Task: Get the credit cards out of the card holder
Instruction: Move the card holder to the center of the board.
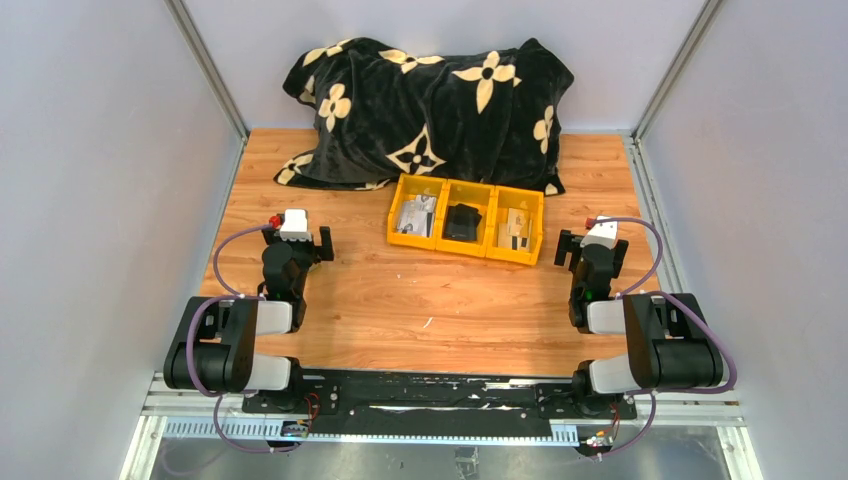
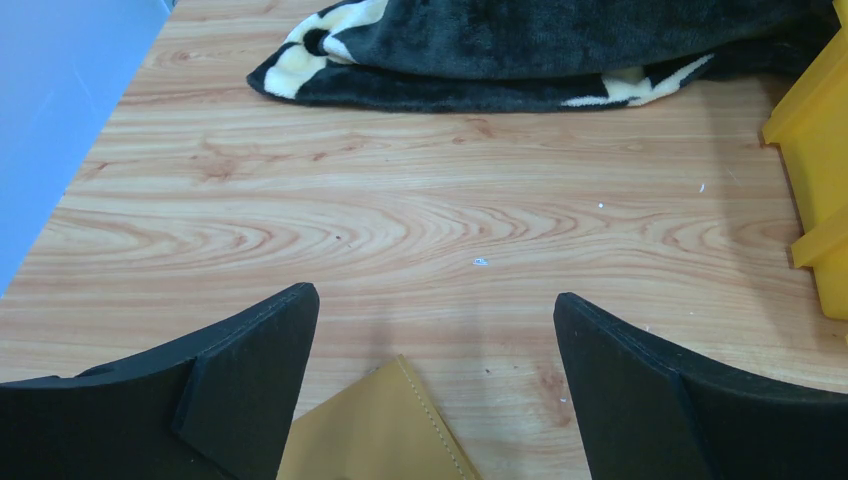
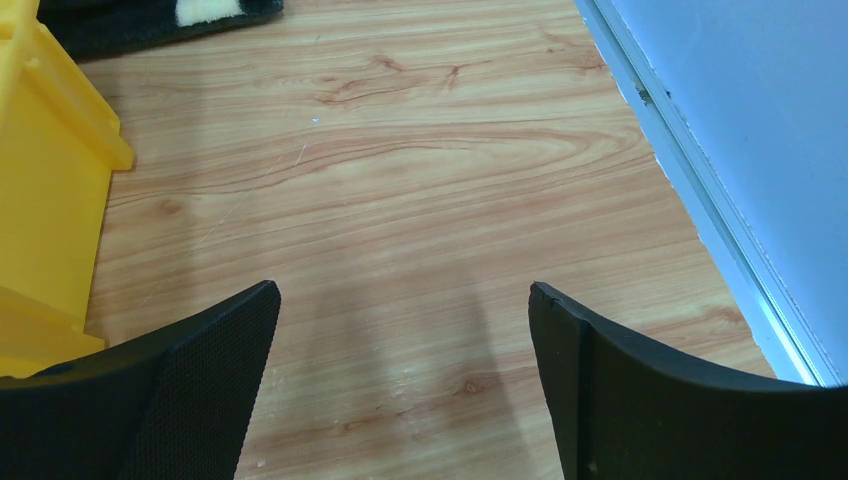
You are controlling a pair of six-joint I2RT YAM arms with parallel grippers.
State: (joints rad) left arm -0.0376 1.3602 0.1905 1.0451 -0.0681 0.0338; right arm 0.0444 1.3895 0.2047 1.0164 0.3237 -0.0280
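In the left one of three yellow plastic bins (image 1: 410, 240): silvery-white packets lie here. Only the top view shows them, and they are too small there to make out clearly.
Other two bins: a black lump (image 1: 462, 222) in the middle one, a beige boxy item (image 1: 515, 228) in the right one.
Left gripper (image 2: 435, 295): its black fingers stand wide apart and hold nothing, above the light wooden table (image 2: 400, 200).
Mustard-yellow flat corner with a stitched edge (image 2: 375, 435): it lies low between the left fingers. Only the left wrist view shows it, because the arm hides this spot from above. It belongs to the card holder; I cannot make out the credit cards.
Right gripper (image 3: 403, 287): spread wide and empty, above bare wood, near the right wall.
Wrist views: each shows only an outer yellow wall of the bins, not what is inside.
Black plush blanket with cream flowers (image 1: 430, 100): heaped behind the bins at the far edge.
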